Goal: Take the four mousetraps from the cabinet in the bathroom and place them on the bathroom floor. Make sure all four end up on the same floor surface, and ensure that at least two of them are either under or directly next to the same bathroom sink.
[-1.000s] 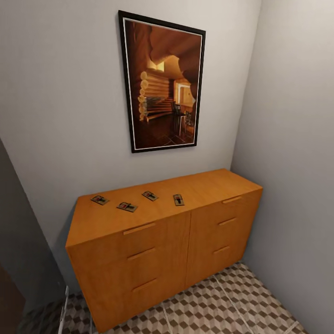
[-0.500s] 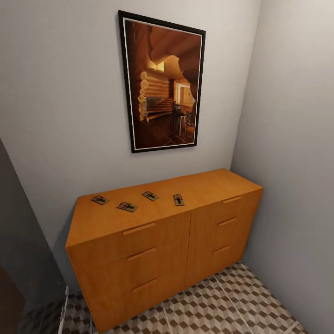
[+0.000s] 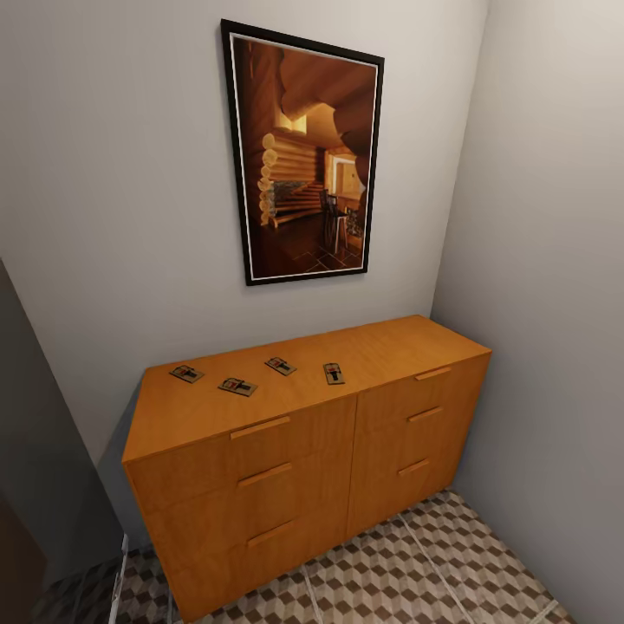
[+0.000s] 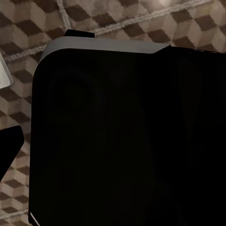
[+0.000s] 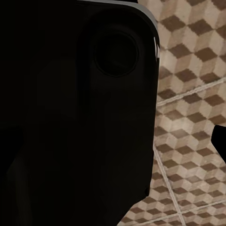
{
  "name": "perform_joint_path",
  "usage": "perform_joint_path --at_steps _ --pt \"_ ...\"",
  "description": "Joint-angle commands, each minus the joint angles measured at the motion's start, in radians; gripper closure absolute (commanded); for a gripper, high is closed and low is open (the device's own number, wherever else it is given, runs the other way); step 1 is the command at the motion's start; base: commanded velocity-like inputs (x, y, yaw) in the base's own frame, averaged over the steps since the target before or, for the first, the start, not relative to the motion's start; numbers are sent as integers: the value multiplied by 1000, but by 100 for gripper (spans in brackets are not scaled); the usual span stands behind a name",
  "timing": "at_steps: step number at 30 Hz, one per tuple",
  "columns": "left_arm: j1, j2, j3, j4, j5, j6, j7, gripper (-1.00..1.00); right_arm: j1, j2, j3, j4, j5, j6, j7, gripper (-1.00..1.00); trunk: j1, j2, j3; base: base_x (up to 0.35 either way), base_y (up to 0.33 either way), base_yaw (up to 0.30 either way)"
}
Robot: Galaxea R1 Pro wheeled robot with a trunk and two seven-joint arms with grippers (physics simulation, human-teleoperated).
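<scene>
Several mousetraps lie flat on top of an orange-brown wooden cabinet against the wall: one at the far left, one beside it, one further back and one near the middle. The cube-patterned bathroom floor runs in front of the cabinet. It is also seen in the left wrist view and the right wrist view, past dark parts of my own body. A dark finger tip pokes in at one edge, another in the right wrist view. The bathroom sink is out of view.
A framed picture hangs above the cabinet. A grey wall closes the right side, forming a corner. A dark panel stands at the left. The cabinet front has several closed drawers with wooden handles.
</scene>
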Motion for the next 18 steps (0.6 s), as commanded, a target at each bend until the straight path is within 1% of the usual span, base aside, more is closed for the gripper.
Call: perform_joint_path --at_steps 1,18 --pt "0 0 2 1 10 -2 -2 -100 0 1 1 0 1 -2 0 -100 0 0 -1 0 0 0" --pt "0 -1 3 6 10 -1 -3 -100 0 2 2 0 3 -2 0 -100 0 0 -1 0 0 7"
